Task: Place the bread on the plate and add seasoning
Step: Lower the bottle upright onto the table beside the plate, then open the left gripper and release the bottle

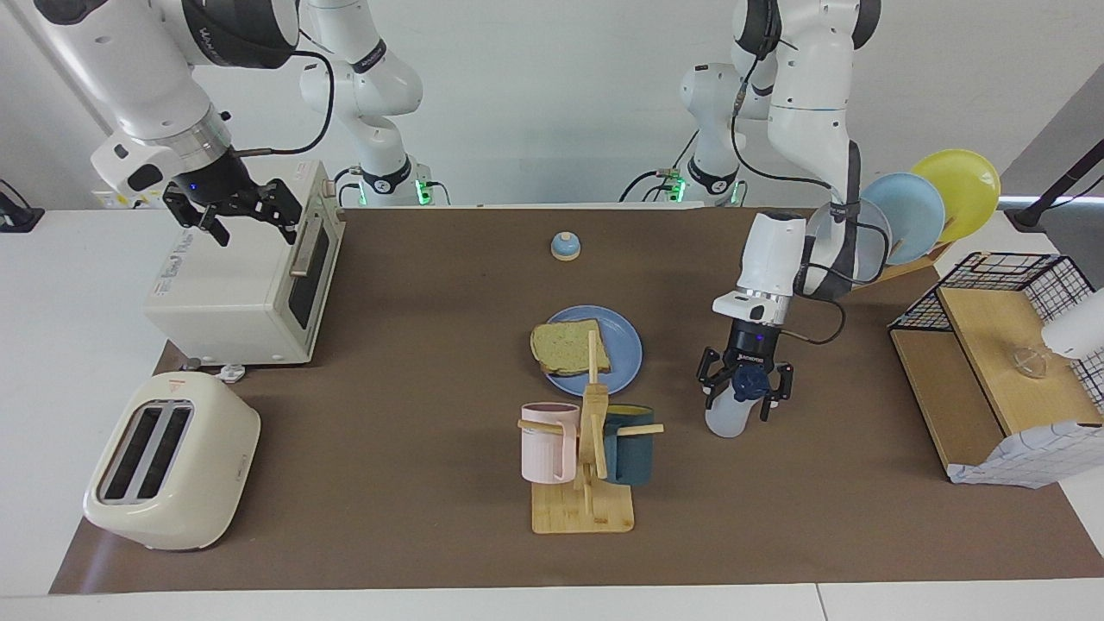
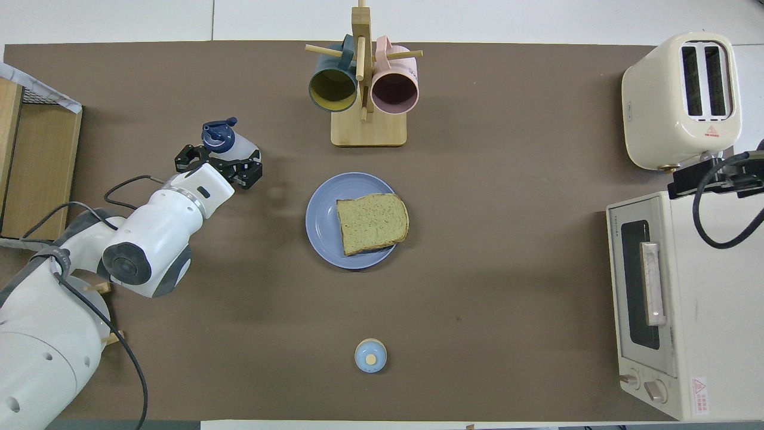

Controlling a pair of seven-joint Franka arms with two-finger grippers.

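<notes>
Brown worktop (image 1: 414, 345) lies bare around my left end effector (image 1: 746, 385), spread wide around the whitish navy-capped seasoning bottle (image 1: 729, 414); my right end effector (image 1: 246, 211) waits, spread, over the white oven (image 1: 233, 293); tan toast slice (image 1: 569, 347) rests on the round blue plate (image 1: 625, 345).

Toaster (image 1: 171, 461), oven (image 1: 250, 276), mug rack (image 1: 586, 457), bell (image 1: 565, 247).

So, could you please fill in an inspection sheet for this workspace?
Surface: brown mat on a white table.
Job's things: bread lies on the plate; seasoning bottle stands on the mat toward the left arm's end.
Clutter: bell, mug rack with two mugs, toaster, toaster oven, plate rack, wire basket.
Grippers: left gripper around the bottle's body, fingers open; right gripper waits over the oven, open.
Cables: on both arms, none seen on the mat.
Surroundings: white wall, black stand off to one side.
</notes>
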